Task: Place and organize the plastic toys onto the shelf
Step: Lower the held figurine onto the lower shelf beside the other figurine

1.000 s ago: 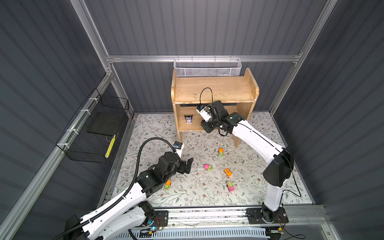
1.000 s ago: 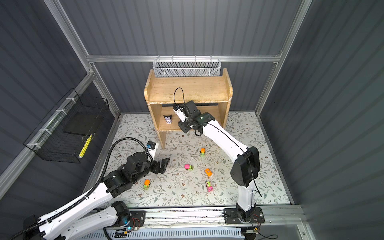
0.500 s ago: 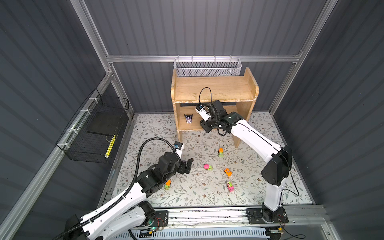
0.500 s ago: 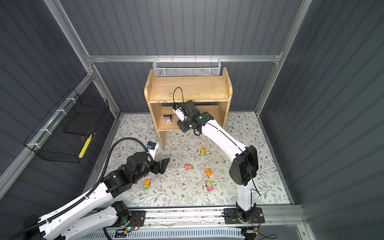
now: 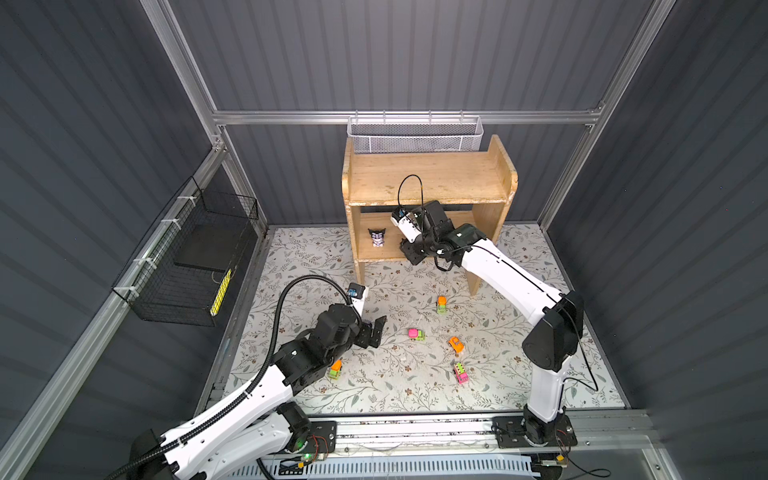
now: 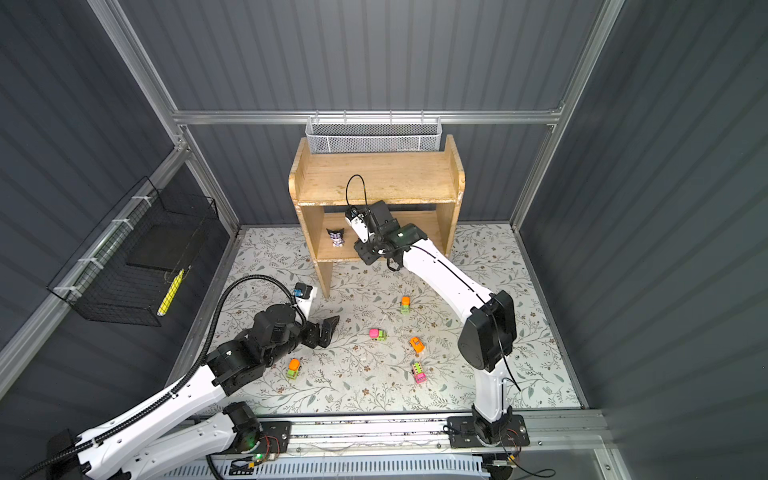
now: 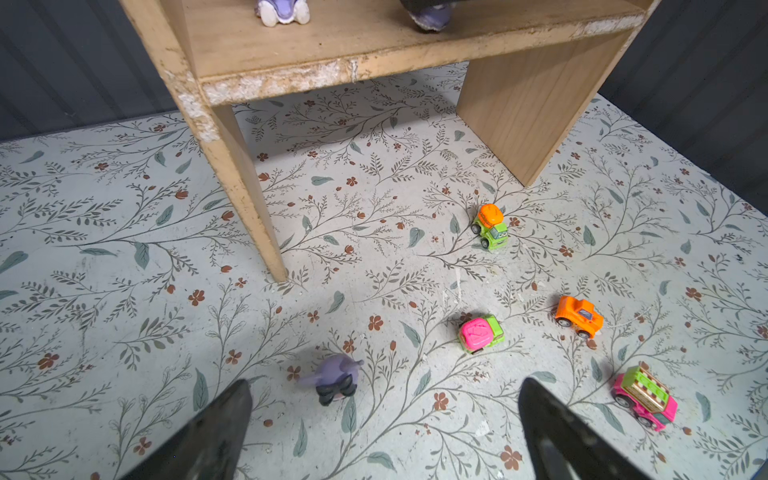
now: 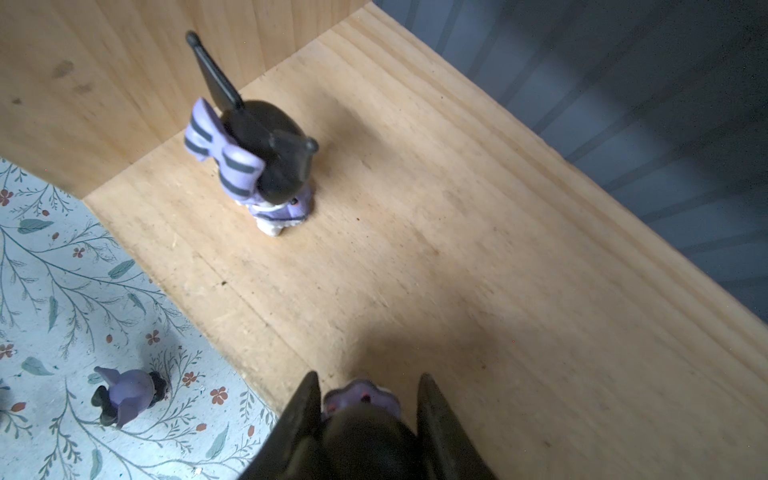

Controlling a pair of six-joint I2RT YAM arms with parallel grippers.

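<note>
Lilac-black figurine (image 8: 361, 399) pinched in right gripper (image 8: 368, 377), low over lower tier of shelf (image 8: 457, 249), near standing figurine (image 8: 257, 166). Lower till base touches wood, upright, then release. Left gripper (image 7: 385, 382) spread wide above toppled figurine (image 7: 334, 376) on surface (image 7: 124, 249).

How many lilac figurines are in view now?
3. A standing figurine on the lower tier of the shelf; a held figurine in the right gripper over that tier; a fallen figurine on the mat by the open left gripper.
</note>
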